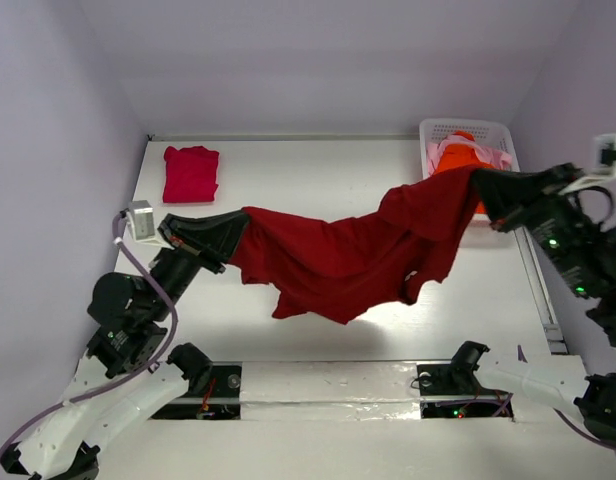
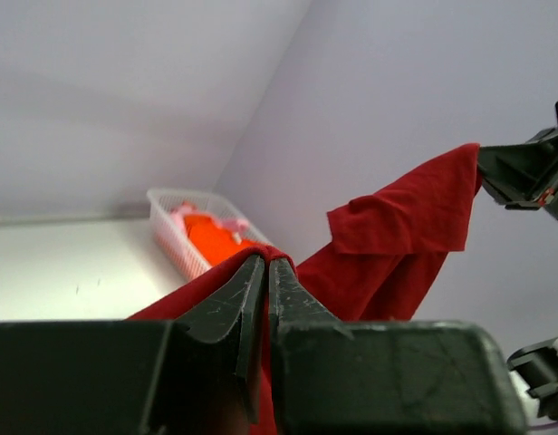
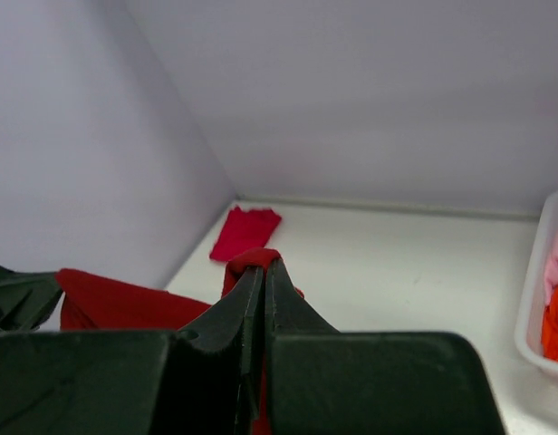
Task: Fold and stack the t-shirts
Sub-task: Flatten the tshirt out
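Observation:
A large dark red t-shirt (image 1: 338, 255) hangs stretched in the air between both arms, sagging in the middle above the table. My left gripper (image 1: 238, 232) is shut on its left end, and cloth wraps over the tips in the left wrist view (image 2: 265, 260). My right gripper (image 1: 480, 190) is shut on the right end, with a red fold pinched at the tips (image 3: 264, 263). A folded crimson-pink t-shirt (image 1: 191, 173) lies flat at the back left of the table. An orange t-shirt (image 1: 458, 155) and a pale pink t-shirt (image 1: 498, 158) lie bunched in the basket.
The white lattice basket (image 1: 466, 128) stands at the back right corner against the wall. Pale walls close in the table on the left, back and right. The arm bases sit along the near edge, with a metal rail (image 1: 543, 290) on the right side.

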Robot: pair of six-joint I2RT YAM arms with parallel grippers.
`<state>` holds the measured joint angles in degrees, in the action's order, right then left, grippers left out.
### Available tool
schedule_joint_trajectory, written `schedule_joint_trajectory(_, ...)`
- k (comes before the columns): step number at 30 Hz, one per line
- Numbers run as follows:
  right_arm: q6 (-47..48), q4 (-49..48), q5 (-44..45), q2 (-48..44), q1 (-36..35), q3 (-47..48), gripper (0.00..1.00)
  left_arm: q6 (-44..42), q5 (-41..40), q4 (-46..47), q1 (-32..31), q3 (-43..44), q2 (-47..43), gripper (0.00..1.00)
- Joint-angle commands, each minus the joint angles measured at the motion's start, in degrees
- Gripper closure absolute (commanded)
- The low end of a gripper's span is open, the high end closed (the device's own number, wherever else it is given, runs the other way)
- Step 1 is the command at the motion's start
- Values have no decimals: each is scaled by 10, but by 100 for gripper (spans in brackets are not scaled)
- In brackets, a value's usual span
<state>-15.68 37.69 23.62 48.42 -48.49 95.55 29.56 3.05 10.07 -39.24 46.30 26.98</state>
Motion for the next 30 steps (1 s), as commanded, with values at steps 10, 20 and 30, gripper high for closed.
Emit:
schedule_joint_trajectory(10,26,-8,-22,-38,-5,104,100,-14,46,36,3,85,-11,100)
schedule_joint_trajectory(20,12,-11,-74,-85,-5,118,100,-2,73,37,3,109,-38,100)
schedule_joint_trajectory(30,-8,22,-71,-145,-5,119,100,0,71,18,3,129,-69,100)
